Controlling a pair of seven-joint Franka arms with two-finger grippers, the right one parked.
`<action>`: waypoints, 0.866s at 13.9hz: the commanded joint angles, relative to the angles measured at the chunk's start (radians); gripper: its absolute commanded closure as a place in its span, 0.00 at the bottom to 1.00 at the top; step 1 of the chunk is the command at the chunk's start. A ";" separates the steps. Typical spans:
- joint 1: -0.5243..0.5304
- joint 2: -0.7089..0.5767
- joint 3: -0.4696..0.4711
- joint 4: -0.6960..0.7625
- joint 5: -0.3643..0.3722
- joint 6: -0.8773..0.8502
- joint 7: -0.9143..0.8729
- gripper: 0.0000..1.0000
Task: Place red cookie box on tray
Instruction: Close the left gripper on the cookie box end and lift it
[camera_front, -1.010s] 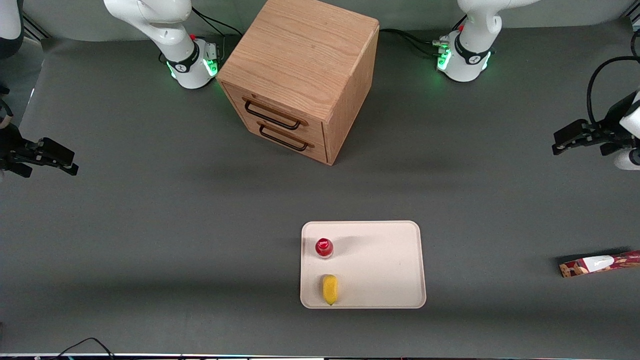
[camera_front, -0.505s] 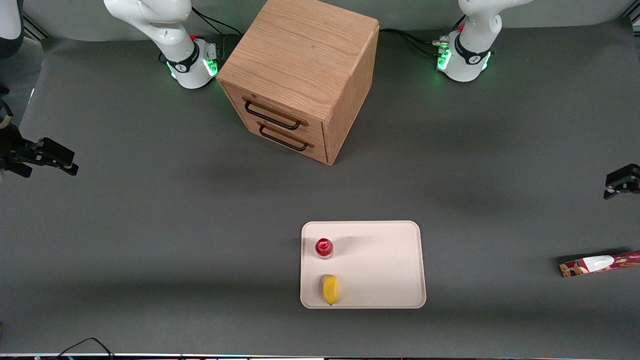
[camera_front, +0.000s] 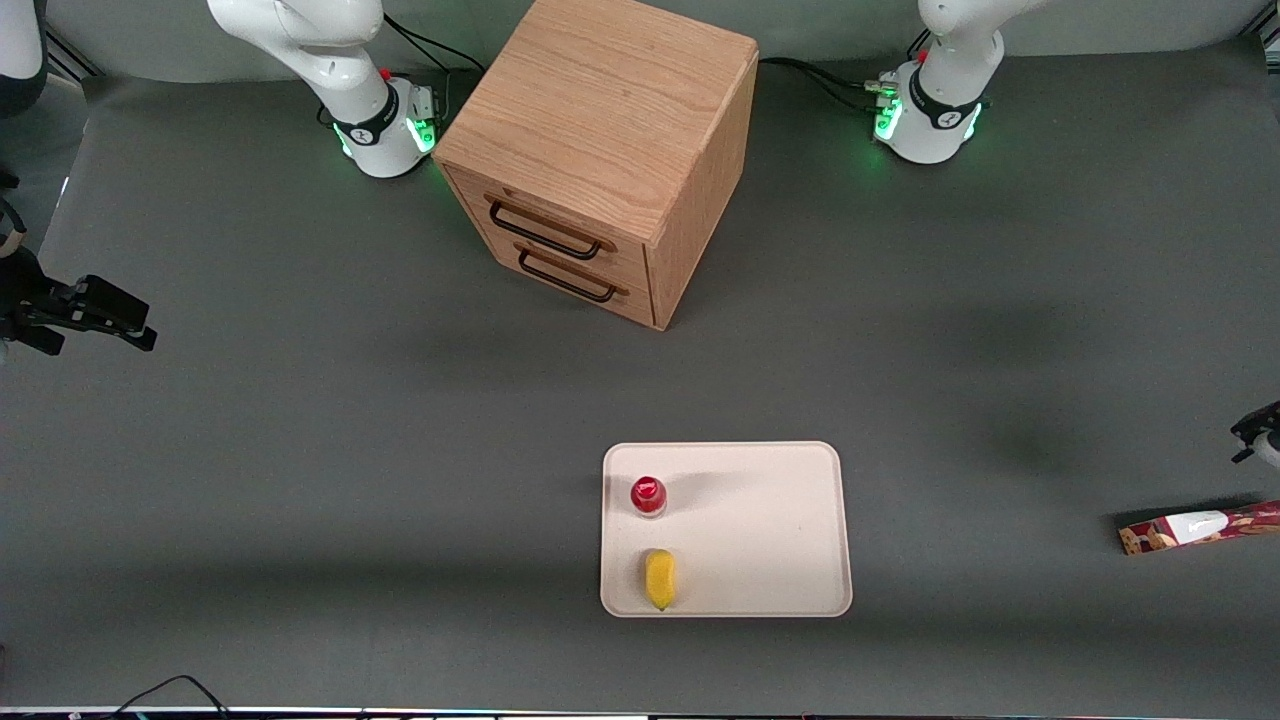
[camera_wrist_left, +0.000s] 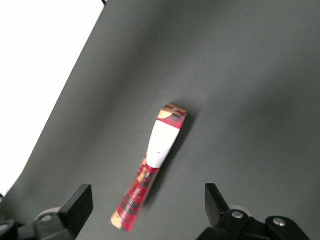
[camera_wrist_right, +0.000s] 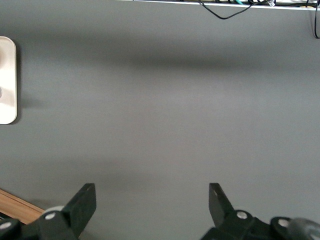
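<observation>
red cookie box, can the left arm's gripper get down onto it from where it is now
Probably yes: the gripper hangs open above the red cookie box, which lies alone on bare table, apart from the tray.

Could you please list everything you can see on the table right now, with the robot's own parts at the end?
cookie box: one, red and dark with a white patch, lying on the table toward the working arm's end.
tray: one, cream-white, nearer the front camera than the cabinet.
bottle: one, red-capped, upright on the tray.
yellow item: one, on the tray, nearer the front camera than the bottle.
cabinet: one, wooden, two drawers with dark handles.
grippers: two, black, open, one above the cookie box.
</observation>
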 joint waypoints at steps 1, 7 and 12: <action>0.008 0.116 -0.009 0.076 0.004 0.052 0.150 0.00; 0.007 0.227 0.024 0.100 0.131 0.086 0.207 0.00; 0.022 0.348 0.042 0.180 0.128 0.162 0.267 0.00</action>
